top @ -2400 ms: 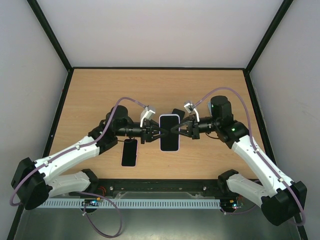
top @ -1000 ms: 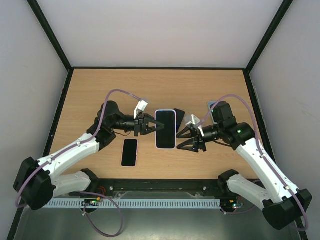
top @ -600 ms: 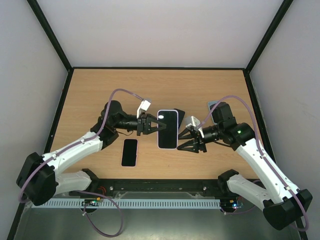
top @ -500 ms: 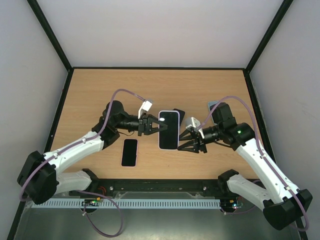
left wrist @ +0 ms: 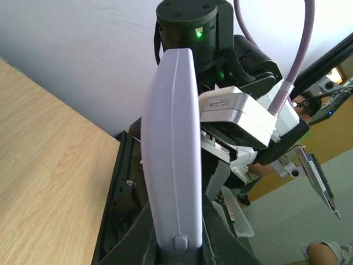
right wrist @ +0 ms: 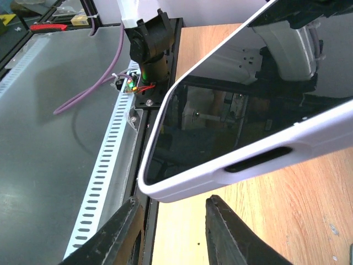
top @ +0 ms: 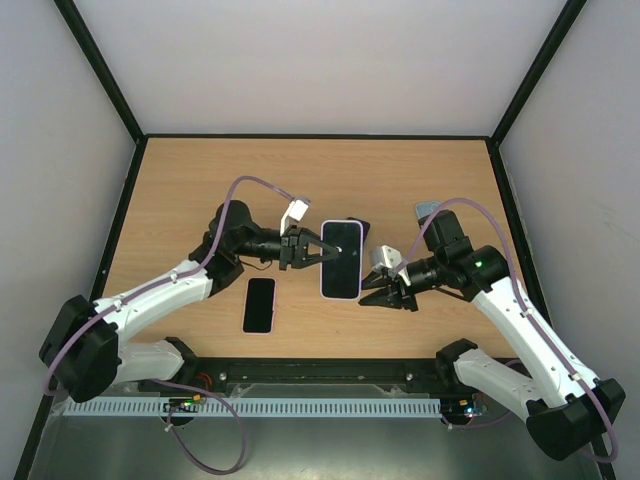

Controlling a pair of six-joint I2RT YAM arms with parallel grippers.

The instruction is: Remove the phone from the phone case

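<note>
Found the slim black-screened phone (top: 340, 258), in its pale lilac-white plastic case (left wrist: 170, 138), held up off the light wood-grain table (top: 200, 190) between the two arms. Read its long axis in the overhead view as running almost straight from the far side toward the near edge, screen turned upward. Saw the left end effector (top: 312, 251) clamped shut on the left long edge of the case, about mid-length. Saw the right end effector (top: 372, 288) just beside the near right part of the case, jaws parted with nothing between them; could not tell whether touching. Noted a second phone (top: 259, 305), flat, black and rectangular, lying on the table to the near left of the held one, long axis likewise far to near. Noted a dark object (top: 357, 226) partly hidden behind the far end of the held phone; could not tell what. Got the second phone from overhead only. Got from the left wrist view the case edge-on, standing up from between the dark fingers (left wrist: 144, 251), with a small oval button (left wrist: 179, 242) just above the grip and the right arm's black wrist (left wrist: 193, 22) close behind. Got from the right wrist view the glossy screen slanting up to the right, a long slot (right wrist: 259, 158) in the case's side wall, the two black fingers (right wrist: 113, 237) apart just below the rounded corner, and a grey slotted cable tray (right wrist: 105, 182) past the table's edge.
</note>
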